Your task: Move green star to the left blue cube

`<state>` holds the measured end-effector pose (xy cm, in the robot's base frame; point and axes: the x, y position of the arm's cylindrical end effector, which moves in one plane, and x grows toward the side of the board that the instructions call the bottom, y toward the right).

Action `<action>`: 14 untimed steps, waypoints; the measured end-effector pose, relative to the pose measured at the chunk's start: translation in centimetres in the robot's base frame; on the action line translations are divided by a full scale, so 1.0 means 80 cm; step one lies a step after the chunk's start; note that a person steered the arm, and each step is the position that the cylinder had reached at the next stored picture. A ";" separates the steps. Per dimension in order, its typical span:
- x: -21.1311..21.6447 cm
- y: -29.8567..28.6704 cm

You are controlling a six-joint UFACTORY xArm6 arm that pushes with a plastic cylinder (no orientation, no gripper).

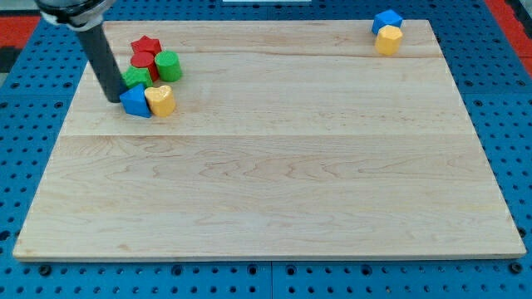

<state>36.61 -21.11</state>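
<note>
- Green star (136, 78) lies near the desk's (274, 183) top-left corner, in a tight cluster, touching the blue triangle (135, 101) just below it.
- Around it: a red star (146, 45) at the cluster's top, a red cylinder (144, 62) below that, a green cylinder (168, 66) to the view's right, and a yellow block (160, 100) against the blue triangle's right side.
- Room to move: the cluster is close to the desk's left edge; the middle, bottom and right lie wide open.
- Far off, at the top-right corner, a second blue block (386, 20) touches a yellow block (388, 39) near the top edge.
- Arm pose: the dark rod slants down from the view's top-left; my tip (115, 99) rests just left of the blue triangle and green star.
- No hand is fitted, so there is no grip to tell of.
</note>
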 end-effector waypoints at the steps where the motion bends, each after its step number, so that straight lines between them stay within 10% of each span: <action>1: -0.003 0.050; 4: -0.004 -0.044; 8: -0.051 0.138; 10: -0.049 0.055; 14: -0.090 0.174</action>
<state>29.44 -7.16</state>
